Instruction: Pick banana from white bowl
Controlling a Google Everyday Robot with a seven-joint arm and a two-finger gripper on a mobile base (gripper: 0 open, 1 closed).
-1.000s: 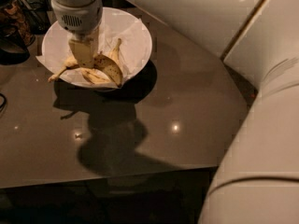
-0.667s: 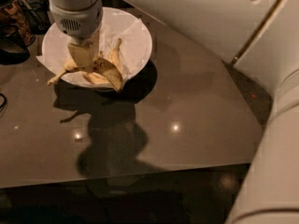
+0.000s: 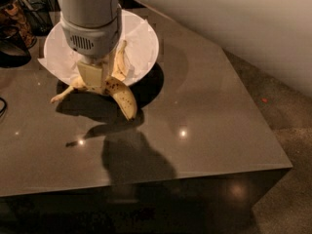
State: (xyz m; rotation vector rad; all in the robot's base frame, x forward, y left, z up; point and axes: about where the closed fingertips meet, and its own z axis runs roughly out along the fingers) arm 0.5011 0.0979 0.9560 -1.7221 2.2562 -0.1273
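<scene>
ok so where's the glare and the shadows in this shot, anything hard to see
Camera view: dim, warm light; small bright glints dot the glossy table. The hand, over the white bowl's near rim and gripping the banana, casts a dark shadow toward the table's front edge. The top-left corner is dark, its objects hard to identify.

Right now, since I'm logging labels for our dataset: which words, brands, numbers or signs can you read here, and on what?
None can be read. The grey-housed gripper, at the wide white bowl's near rim and gripping the long spotted yellow banana, shows only a slotted vent, no lettering. The dark objects at top left show no legible marks.
</scene>
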